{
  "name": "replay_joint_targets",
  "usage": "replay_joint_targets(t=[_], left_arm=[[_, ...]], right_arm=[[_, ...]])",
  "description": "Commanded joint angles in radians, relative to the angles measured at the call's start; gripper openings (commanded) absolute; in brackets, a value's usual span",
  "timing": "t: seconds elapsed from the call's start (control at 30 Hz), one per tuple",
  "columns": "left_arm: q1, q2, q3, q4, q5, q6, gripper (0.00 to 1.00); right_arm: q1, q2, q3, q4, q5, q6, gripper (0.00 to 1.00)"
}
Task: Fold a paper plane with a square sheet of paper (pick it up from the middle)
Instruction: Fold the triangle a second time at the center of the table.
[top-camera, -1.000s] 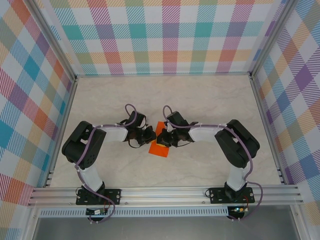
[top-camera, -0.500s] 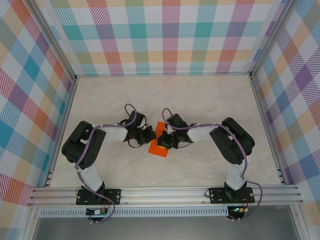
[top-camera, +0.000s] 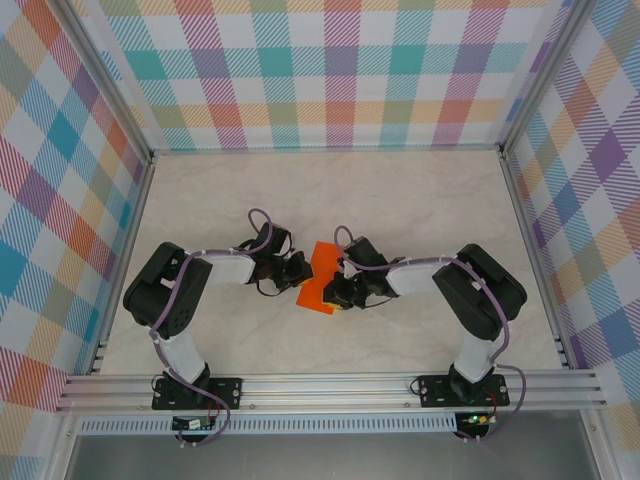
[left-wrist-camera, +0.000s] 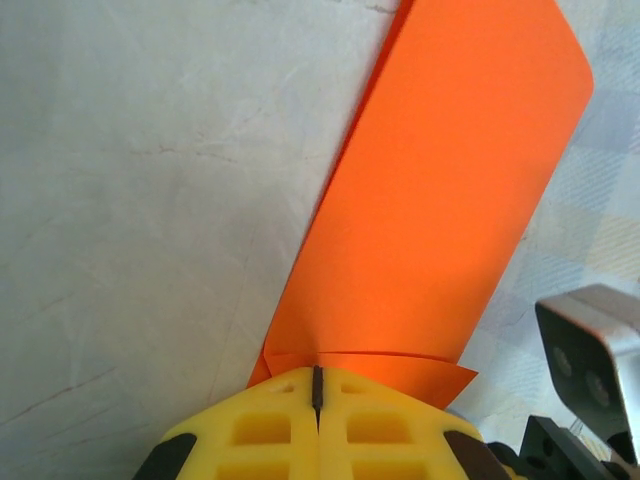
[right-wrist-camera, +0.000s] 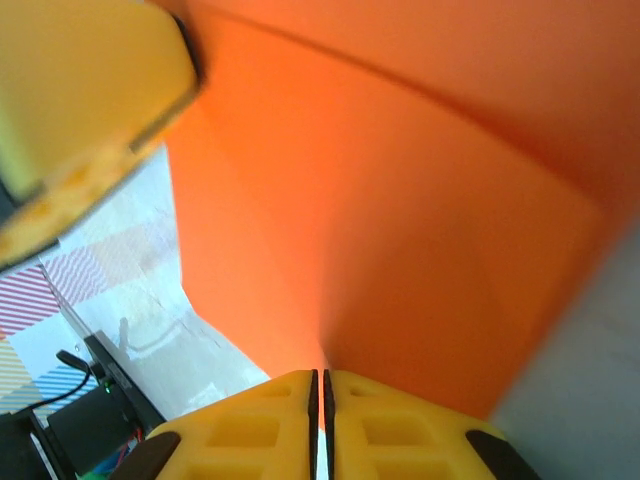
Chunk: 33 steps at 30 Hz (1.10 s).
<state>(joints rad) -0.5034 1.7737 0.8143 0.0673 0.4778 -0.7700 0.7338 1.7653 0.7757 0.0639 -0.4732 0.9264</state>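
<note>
The sheet of paper (top-camera: 320, 272) is bright orange and partly folded, and it is held between the two grippers at the middle of the table. My left gripper (top-camera: 298, 272) is shut, with the paper's creased end (left-wrist-camera: 440, 200) right at its yellow fingertips (left-wrist-camera: 270, 400). On the paper's right side, my right gripper (top-camera: 336, 291) is nearly shut on it. In the right wrist view a fold of the paper (right-wrist-camera: 400, 220) runs into the thin gap of that gripper (right-wrist-camera: 321, 376). A yellow finger (right-wrist-camera: 90, 100) of the left gripper shows there at the upper left.
The pale marble tabletop (top-camera: 400, 200) is boxed in by checked walls (top-camera: 340, 70) at the back and sides. An aluminium rail (top-camera: 330, 388) with both arm bases runs along the near edge.
My right gripper has shifted a little toward the near edge and its elbow has swung right. More of the orange paper now shows above it. The left arm has not moved.
</note>
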Motion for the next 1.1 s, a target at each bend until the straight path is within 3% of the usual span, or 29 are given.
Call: replay_joint_targets(t=[0.0,0.23,0.5,0.83,1.07], left_arm=[[0.003,0.039,-0.038,-0.060,-0.102,-0.008,0.00],[0.004,0.039,-0.033,-0.062,-0.092,-0.007,0.00],[0.003,0.030,-0.031,-0.065,-0.079,-0.005,0.00],[0.003,0.026,-0.033,-0.069,-0.075,-0.004,0.00],[0.003,0.024,-0.029,-0.066,-0.076,-0.011,0.00]], right_arm=[[0.008,-0.029,-0.069,-0.090,-0.030,-0.008,0.13],[0.009,-0.108,-0.127,-0.159,-0.006,-0.036,0.14],[0.009,-0.159,-0.056,-0.197,0.024,-0.059,0.15],[0.015,-0.042,0.076,-0.097,-0.025,-0.022,0.17],[0.018,-0.005,0.006,-0.068,-0.042,-0.016,0.17]])
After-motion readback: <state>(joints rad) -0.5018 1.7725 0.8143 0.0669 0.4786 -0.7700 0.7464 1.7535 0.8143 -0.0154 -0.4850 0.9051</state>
